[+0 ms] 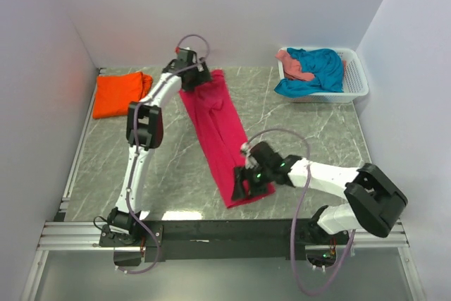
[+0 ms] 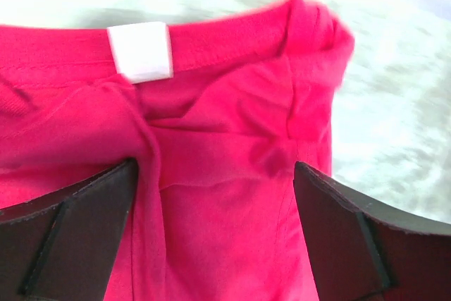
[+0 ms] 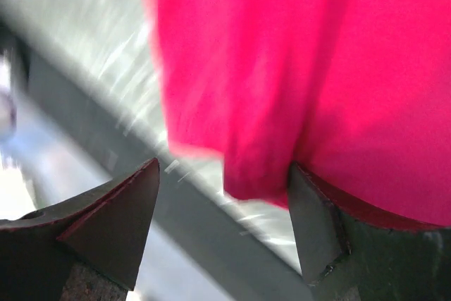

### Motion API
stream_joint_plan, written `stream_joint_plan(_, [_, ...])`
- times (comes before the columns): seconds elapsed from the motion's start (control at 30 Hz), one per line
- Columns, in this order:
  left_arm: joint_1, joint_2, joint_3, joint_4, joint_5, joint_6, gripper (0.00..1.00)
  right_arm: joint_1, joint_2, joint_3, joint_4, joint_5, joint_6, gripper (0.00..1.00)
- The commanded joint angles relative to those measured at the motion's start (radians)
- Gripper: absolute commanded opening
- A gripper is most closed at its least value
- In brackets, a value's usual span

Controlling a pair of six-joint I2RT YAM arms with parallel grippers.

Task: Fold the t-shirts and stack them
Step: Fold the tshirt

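- Orange soft-cloth t-shirt (image 1: 120, 94) lies folded at the far left corner of the grey marbled counter (image 1: 310, 132). Judged finished, and likely the base of the stack.
- Magenta-pink soft-cloth t-shirt (image 1: 218, 135) lies flat mid-counter, narrowed to a long strip. Crosswise folds and stacking are judged outstanding.
- Teal-blue t-shirt (image 1: 317, 68) and salmon-pink t-shirt (image 1: 294, 67) sit crumpled in the white slatted plastic basket (image 1: 358, 82) at far right, not yet folded.
- The strip's long axis runs diagonally. The collar end, with its white neck label (image 2: 139, 51), points far-left; the hem end points near-right, toward the counter's front edge.
- Left claw (image 1: 192, 75) is spread wide, straddling the collar end, with nothing pinched.
- Right claw (image 1: 244, 187) is spread over the hem corner, with nothing pinched.
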Motion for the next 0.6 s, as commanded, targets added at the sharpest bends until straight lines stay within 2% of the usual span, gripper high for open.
stream_joint_plan(0.0, [-0.069, 0.078, 0.04, 0.078, 0.073, 0.015, 0.99, 0.162, 0.052, -0.005, 0.018, -0.224, -0.011, 0.79])
stream_joint_plan(0.07, [-0.067, 0.063, -0.016, 0.191, 0.076, -0.043, 0.99, 0.249, 0.078, 0.065, 0.005, -0.221, -0.057, 0.79])
stream_joint_plan(0.17, [-0.072, 0.098, 0.036, 0.241, 0.055, -0.088, 0.99, 0.312, 0.103, 0.18, -0.072, -0.212, -0.172, 0.79])
stream_joint_plan(0.3, [-0.072, 0.125, 0.059, 0.346, 0.117, -0.132, 0.99, 0.328, 0.103, 0.291, -0.163, -0.198, -0.269, 0.79])
stream_joint_plan(0.33, [-0.072, 0.121, 0.058, 0.362, 0.155, -0.146, 0.99, 0.33, 0.099, 0.303, -0.181, -0.147, -0.27, 0.79])
stream_joint_plan(0.43, [-0.074, 0.072, 0.044, 0.362, 0.148, -0.142, 0.99, 0.322, 0.048, 0.322, -0.217, -0.065, -0.234, 0.79])
stream_joint_plan(0.57, [-0.08, -0.097, -0.003, 0.321, 0.108, -0.09, 0.99, 0.271, -0.078, 0.303, -0.245, 0.102, -0.137, 0.8])
